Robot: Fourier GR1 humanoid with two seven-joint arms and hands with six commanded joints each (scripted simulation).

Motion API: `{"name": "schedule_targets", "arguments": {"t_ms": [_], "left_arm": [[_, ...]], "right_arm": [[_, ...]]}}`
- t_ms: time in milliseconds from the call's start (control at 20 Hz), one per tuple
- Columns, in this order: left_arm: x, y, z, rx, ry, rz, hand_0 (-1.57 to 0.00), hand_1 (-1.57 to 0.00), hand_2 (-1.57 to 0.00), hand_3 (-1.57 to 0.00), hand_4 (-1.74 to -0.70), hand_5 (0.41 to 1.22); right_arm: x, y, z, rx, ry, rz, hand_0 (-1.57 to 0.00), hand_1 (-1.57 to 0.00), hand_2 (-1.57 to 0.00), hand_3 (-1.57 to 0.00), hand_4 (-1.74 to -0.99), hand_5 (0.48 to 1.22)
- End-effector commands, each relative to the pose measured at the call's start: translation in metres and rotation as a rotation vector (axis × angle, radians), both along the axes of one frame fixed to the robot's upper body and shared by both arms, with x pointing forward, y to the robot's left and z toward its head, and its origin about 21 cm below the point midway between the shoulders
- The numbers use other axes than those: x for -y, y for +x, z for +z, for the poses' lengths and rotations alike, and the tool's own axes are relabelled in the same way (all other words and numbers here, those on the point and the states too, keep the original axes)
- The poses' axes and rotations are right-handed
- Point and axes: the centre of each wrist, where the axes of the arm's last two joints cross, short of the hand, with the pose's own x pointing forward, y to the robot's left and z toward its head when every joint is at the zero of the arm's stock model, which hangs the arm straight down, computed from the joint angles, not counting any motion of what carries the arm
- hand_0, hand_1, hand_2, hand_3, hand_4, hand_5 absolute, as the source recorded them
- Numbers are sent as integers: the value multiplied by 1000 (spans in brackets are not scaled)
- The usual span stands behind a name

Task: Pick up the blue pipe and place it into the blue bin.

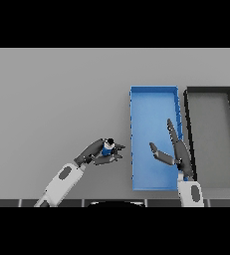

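The left hand (97, 152) has its dark fingers curled around the short blue pipe (107, 148), just left of the rectangular blue bin (154, 92). So the pick looks done (whether it is lifted clear I cannot tell); carrying and dropping it in remain. The right hand (176, 149) hovers spread over the bin.

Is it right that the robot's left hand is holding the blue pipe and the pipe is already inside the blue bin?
Not quite. The left hand does hold the blue pipe, but the head view shows the pipe outside the blue bin, over the grey table just to the bin's left.
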Motion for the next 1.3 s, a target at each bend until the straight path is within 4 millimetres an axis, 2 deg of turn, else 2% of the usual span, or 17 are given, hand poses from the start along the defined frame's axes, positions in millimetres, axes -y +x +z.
{"name": "schedule_targets", "arguments": {"t_ms": [0, 300, 400, 550, 750, 900, 1000, 1100, 1150, 1250], "left_arm": [[0, -3, 4, 26, -26, 6, -1428, -1451, -1459, -1382, -1692, 1172], [19, -1, 47, 113, -136, -22, -1533, -1540, -1542, -1461, -1728, 1208], [23, -4, 58, 136, -144, -43, -1547, -1551, -1552, -1476, -1733, 1213], [27, -4, 71, 132, -122, -63, -1559, -1561, -1561, -1490, -1737, 1217], [30, -4, 72, 124, -84, -71, -1566, -1567, -1567, -1496, -1739, 1219], [29, -5, 75, 120, -74, -66, -1568, -1569, -1569, -1495, -1740, 1219], [27, -5, 73, 116, -60, -68, -1569, -1570, -1570, -1495, -1740, 1219], [28, -5, 69, 116, -43, -66, -1570, -1570, -1570, -1495, -1741, 1220], [32, -7, 70, 114, -49, -71, -1570, -1570, -1570, -1496, -1741, 1220], [29, -2, 70, 108, -64, -70, -1570, -1571, -1571, -1496, -1741, 1220]], "right_arm": [[1, 0, 0, -3, -12, -9, 1, 1, 1, 1, -1189, 601], [0, 3, 4, 9, -28, -20, 1, 1, 1, 1, -1172, 603], [6, -3, -1, 9, -32, -24, 1, 1, 1, 1, -1157, 600], [7, -2, 1, 32, -29, -21, 1, 1, 1, 1, -1141, 603], [6, 1, 1, 25, -34, -17, 1, 1, 1, 1, -1127, 605], [5, 3, 0, -1, -19, -9, 1, 1, 1, 1, -1178, 605], [8, 4, 1, -10, -11, -9, 1, 1, 1, 1, -1176, 605], [11, 5, 8, 42, 74, 67, 1, 1, 1, 1, -1196, 622], [14, 8, 19, 56, 150, 122, 1, 1, 1, 1, -1195, 608], [20, 12, 42, 81, 197, 264, 1, 1, 1, 1, -1231, 572]]}}
